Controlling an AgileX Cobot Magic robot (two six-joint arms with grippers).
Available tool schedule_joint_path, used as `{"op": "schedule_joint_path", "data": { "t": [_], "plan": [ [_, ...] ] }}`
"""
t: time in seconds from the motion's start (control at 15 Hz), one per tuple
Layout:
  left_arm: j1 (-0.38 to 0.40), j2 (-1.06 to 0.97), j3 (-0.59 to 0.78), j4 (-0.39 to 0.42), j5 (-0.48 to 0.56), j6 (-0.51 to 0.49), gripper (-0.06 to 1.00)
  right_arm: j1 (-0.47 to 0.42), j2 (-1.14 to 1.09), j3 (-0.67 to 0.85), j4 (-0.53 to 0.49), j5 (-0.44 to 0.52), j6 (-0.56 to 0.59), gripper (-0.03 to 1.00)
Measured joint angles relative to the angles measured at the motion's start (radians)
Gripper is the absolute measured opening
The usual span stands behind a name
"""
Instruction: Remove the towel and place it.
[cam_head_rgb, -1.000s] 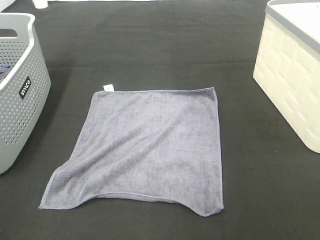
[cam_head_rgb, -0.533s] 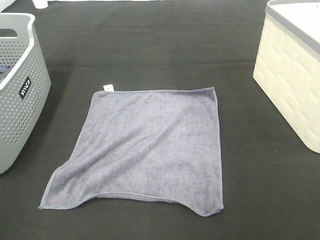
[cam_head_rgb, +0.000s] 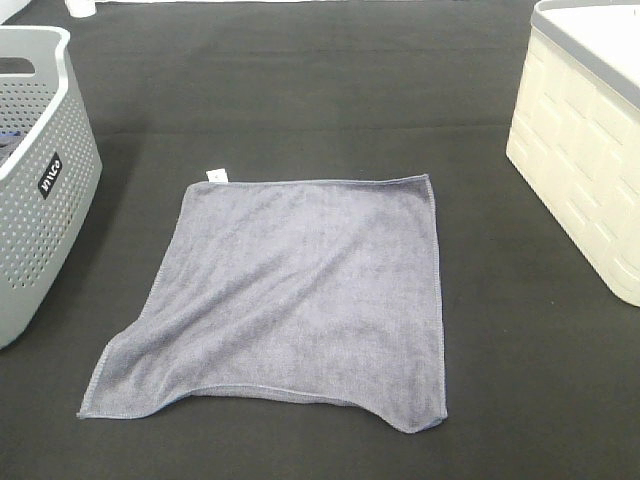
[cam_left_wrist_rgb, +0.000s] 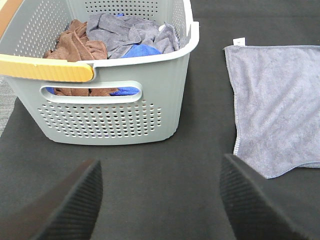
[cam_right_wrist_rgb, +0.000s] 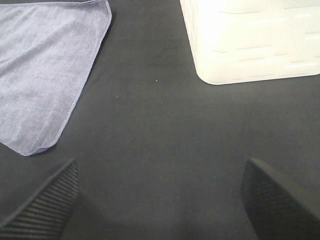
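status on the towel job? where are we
Done: the towel is out of the grey basket, spread flat on the black mat between that basket and the cream bin. In hand: nothing. The left gripper and right gripper are both open over bare mat, clear of the cloth. Left: brown, blue and grey cloths are in the grey basket. The cream bin's inside isn't visible.

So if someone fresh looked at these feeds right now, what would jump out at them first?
First the towel, spread nearly flat on the black mat at centre, its near edge rippled. Then the two baskets flanking it: the grey perforated basket on the left, filled with brown, grey and blue cloths, and the cream basket on the right. Both grippers' jaws stand open, holding nothing.
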Motion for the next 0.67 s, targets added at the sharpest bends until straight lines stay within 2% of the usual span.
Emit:
{"op": "schedule_joint_path", "data": {
  "t": [0.67],
  "plan": [
    [0.000,0.000,0.000,0.000,0.000,0.000,0.63,0.000,0.000,0.000,0.000,0.000,0.000,0.84]
  ]
}}
